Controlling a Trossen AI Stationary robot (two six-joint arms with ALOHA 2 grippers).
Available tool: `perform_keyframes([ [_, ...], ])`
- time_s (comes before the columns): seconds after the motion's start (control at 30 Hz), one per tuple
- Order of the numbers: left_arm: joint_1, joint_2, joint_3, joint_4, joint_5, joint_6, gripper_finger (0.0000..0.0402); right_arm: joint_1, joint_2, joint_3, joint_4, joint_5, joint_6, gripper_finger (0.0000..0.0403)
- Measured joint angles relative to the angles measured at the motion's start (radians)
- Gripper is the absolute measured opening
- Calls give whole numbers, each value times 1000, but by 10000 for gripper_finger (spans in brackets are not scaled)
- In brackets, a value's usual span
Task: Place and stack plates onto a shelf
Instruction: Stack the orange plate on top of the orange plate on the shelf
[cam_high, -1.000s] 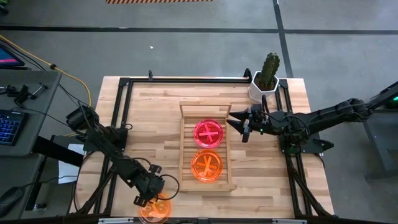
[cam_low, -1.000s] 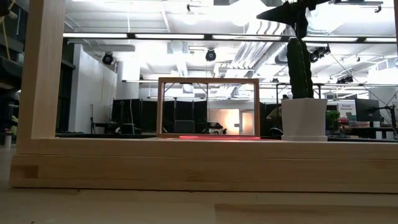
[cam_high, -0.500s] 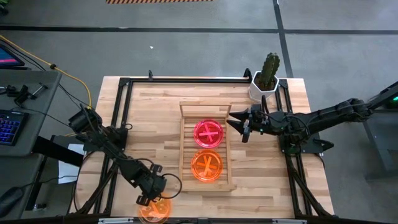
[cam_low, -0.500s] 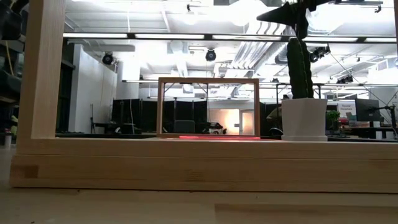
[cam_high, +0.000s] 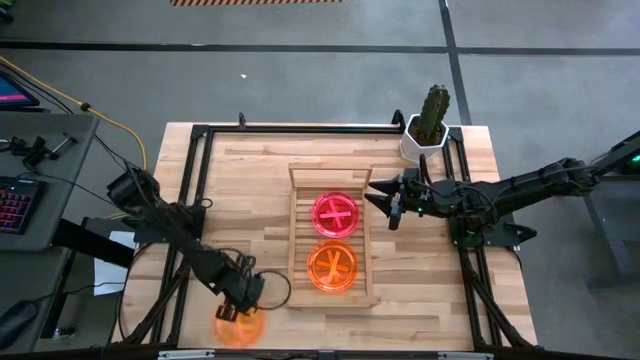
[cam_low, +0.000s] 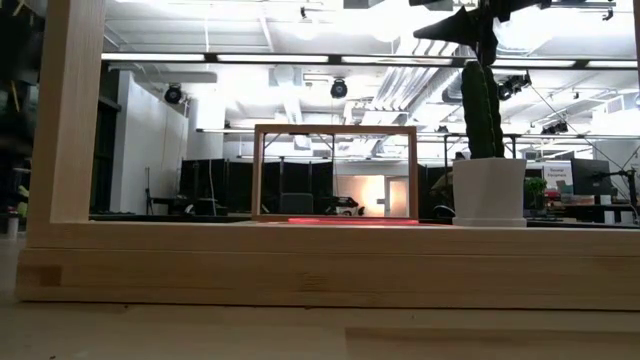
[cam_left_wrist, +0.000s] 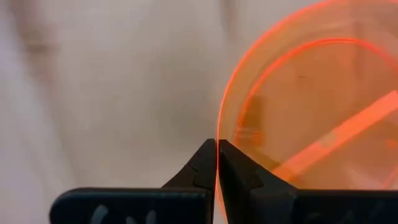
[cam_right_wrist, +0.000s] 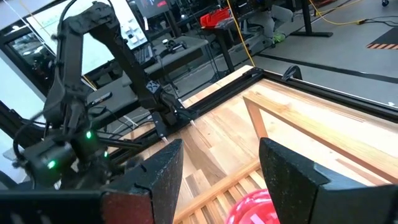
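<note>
The shelf (cam_high: 300, 250) lies at the table's middle and carries a pink plate (cam_high: 336, 213) at its far end and an orange plate (cam_high: 332, 265) at its near end. A third plate, orange (cam_high: 238, 326), is at the table's near left edge, with my left gripper (cam_high: 235, 305) shut on it. My right gripper (cam_high: 385, 203) hangs open just right of the shelf's far end, and its wrist view shows the pink plate (cam_right_wrist: 255, 208) below its fingers. In the low view, the shelf's raised rail (cam_low: 335, 130) stands upright. My left gripper pinches the rim (cam_left_wrist: 217, 134) of the orange plate (cam_left_wrist: 311, 112) between its two fingers, one finger on the rim's inner side and one on its outer side. The fingers slant down from the far side. Whether the plate is clear of the table cannot be told.
A cactus in a white pot (cam_high: 428, 130) stands at the table's far right corner, close behind my right arm. A black frame (cam_high: 200, 135) runs along the table's edges. Bare wood lies between the shelf and the left frame bar.
My left gripper has shut on the rim of the orange plate at the near left edge. The plate has shifted a little toward the table's left and far side with it.
</note>
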Motion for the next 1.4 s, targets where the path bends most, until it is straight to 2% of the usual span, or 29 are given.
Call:
perform_keyframes([
  [0.2, 39, -147, 0, -180, -80, 50, 1, 0, 0, 0, -6, 0, -4, 195],
  [0.47, 160, -396, 0, -407, -170, 61, 0, 0, 0, 0, -18, 0, -1, 195],
  [0.67, 295, -593, 1, -526, -242, -59, 0, 0, 0, 0, -20, 0, 0, 195],
  [0.83, 414, -693, 2, -426, -283, -250, 0, 0, 0, 0, -26, 0, 0, 195],
  [1.0, 518, -640, 3, -240, -309, -309, 0, 0, 0, 0, -34, 0, 0, 195],
  [1.13, 568, -499, 3, -49, -297, -309, 0, 0, 0, 0, -46, 0, 0, 195],
  [1.27, 585, -330, 10, 188, -241, -329, 0, 0, 0, 0, -49, 0, 0, 195],
  [1.4, 583, -174, 91, 246, -219, -328, 0, 0, 0, 0, -51, 0, -1, 195],
])
